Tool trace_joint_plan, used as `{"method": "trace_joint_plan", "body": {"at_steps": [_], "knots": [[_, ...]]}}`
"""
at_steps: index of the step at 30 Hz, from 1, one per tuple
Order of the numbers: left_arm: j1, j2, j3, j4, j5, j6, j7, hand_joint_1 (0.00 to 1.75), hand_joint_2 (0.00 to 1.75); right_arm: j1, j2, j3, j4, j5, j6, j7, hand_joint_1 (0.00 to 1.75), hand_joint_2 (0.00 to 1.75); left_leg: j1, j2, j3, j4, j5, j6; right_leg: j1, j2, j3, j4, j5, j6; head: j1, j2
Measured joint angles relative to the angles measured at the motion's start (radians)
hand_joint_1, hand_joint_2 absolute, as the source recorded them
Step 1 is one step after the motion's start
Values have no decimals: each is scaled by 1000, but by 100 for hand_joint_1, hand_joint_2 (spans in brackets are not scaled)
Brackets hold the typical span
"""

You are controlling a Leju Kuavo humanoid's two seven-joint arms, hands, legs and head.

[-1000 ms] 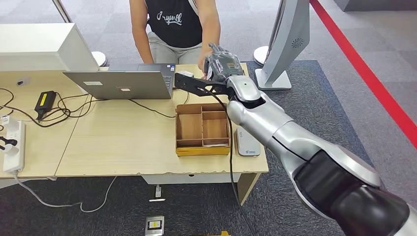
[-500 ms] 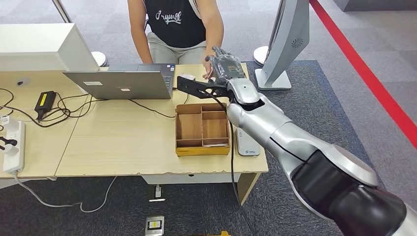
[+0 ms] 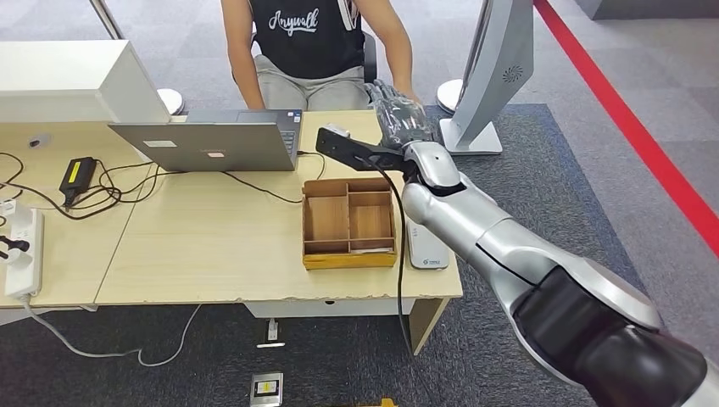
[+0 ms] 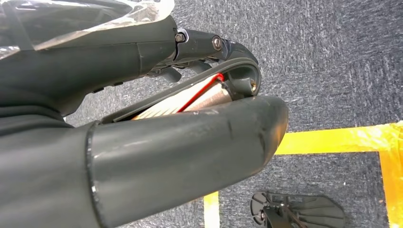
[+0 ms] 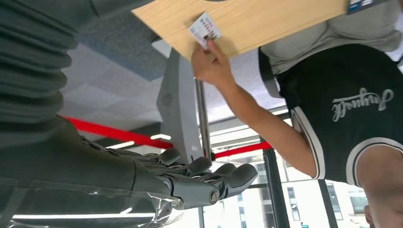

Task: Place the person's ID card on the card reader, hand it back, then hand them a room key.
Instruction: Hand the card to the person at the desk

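On your far left sits a white boxy cabinet [image 3: 72, 80], with a white power strip [image 3: 24, 253] and a black power brick [image 3: 77, 175] amid tangled cables on the pale wooden desk [image 3: 212, 246]. Next comes an open grey laptop [image 3: 212, 144]. Right of it stands a compartmented wooden tray [image 3: 348, 224], and just beside the tray's right wall lies a flat white card reader [image 3: 426, 248] near the desk's edge. The floor is grey carpet with a red stripe [image 3: 627, 119] running diagonally at your right, and a white curved stand [image 3: 492, 72] rises behind the desk's far right corner.

A seated person in a black sleeveless top [image 3: 307, 42] faces you across the desk. In the right wrist view, the person's hand [image 5: 212, 66] pinches a small white ID card [image 5: 205, 28] against the desk edge. Your right hand [image 3: 398, 112] hovers over the desk's far right corner, empty, fingers extended and slightly apart; the card is near it but not touching. The right wrist view shows those dark fingers [image 5: 209, 178] loosely spread.

Your left hand [image 4: 142, 137] hangs over carpet with yellow floor tape [image 4: 332, 140]; its fingers are extended, and you cannot tell whether it grips anything.
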Motion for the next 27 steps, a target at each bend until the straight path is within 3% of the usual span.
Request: {"method": "trace_joint_plan", "body": {"at_steps": [3, 7, 11, 18, 27], "knots": [[3, 0, 0, 0, 8, 2, -6, 0, 0, 42, -23, -31, -50, -56, -27, -32, 0, 0, 0, 0, 0, 0, 0, 0, 0, 0, 0, 0, 0, 0, 0, 0], [5, 0, 0, 0, 12, 4, -11, 0, 0, 89, -52, -63, -114, -83, -35, -46, 0, 175, 0, 0, 0, 0, 0, 0, 0, 0, 0, 0, 0, 0, 0, 0], [6, 0, 0, 0, 27, 12, -15, 0, 0, 142, -82, -95, -191, -129, -38, -81, 0, 175, 0, 0, 0, 0, 0, 0, 0, 0, 0, 0, 0, 0, 0, 0], [8, 0, 0, 0, 61, 16, -16, 0, 0, 325, -142, -124, -394, -145, -20, -151, 0, 175, 0, 0, 0, 0, -1, 0, 0, 0, 0, 0, 0, 0, 0, 0], [9, 0, 0, 0, 74, 20, -16, 0, 0, 447, -194, -154, -565, -124, 11, -162, 0, 175, 0, 0, 0, 0, -1, 0, 0, 0, 0, -1, 0, 0, 0, 0]]}}
